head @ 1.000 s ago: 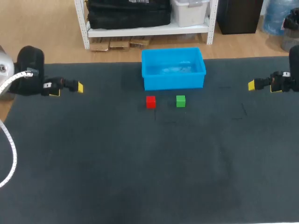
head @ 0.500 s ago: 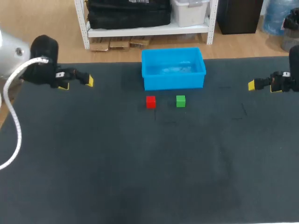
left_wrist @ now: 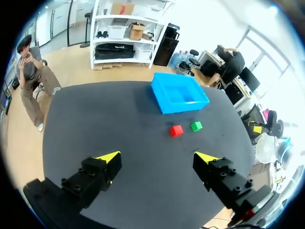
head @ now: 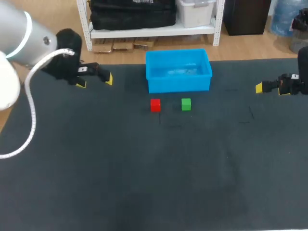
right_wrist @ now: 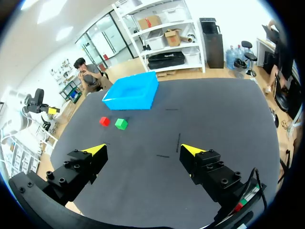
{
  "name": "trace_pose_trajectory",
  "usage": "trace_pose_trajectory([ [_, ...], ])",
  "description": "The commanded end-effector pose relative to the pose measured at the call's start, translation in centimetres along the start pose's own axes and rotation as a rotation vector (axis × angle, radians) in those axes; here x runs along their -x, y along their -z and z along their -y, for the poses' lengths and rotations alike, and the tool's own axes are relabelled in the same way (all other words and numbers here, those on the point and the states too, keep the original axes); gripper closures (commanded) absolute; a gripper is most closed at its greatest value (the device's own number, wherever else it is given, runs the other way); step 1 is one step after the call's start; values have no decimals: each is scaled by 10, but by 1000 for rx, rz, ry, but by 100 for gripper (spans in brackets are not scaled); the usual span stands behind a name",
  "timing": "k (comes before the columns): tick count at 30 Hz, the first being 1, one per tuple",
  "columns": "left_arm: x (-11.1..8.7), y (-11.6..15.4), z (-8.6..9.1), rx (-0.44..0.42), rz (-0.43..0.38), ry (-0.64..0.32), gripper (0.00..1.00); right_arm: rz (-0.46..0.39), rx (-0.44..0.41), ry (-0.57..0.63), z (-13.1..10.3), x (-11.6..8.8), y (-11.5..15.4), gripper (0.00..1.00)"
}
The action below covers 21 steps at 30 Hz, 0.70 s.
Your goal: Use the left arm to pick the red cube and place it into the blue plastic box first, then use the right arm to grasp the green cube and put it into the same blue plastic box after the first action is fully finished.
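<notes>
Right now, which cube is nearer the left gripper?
The red cube; it lies toward the left gripper, with the green cube beside it on the far side.

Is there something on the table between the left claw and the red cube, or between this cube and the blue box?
Nothing visible. Only bare table lies between the left claw and the red cube, and between it and the blue box. The green cube stands beside it, off both paths.
</notes>
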State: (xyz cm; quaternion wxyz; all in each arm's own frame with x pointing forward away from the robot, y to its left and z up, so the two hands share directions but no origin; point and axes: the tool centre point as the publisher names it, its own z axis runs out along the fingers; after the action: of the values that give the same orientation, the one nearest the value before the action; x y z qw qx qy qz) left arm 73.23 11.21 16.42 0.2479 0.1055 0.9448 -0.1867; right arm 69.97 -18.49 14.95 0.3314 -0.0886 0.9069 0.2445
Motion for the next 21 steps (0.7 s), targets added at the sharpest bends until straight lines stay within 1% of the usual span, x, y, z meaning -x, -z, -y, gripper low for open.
trace_pose_trajectory([
  [1,10,-12,12,67,-20,2,0,-1,-1,0,0,0,0,0],
  [13,23,-36,45,106,-52,37,0,-1,-1,0,0,0,0,0],
  [21,27,-49,60,117,-69,76,0,-1,-1,0,0,0,0,0],
])
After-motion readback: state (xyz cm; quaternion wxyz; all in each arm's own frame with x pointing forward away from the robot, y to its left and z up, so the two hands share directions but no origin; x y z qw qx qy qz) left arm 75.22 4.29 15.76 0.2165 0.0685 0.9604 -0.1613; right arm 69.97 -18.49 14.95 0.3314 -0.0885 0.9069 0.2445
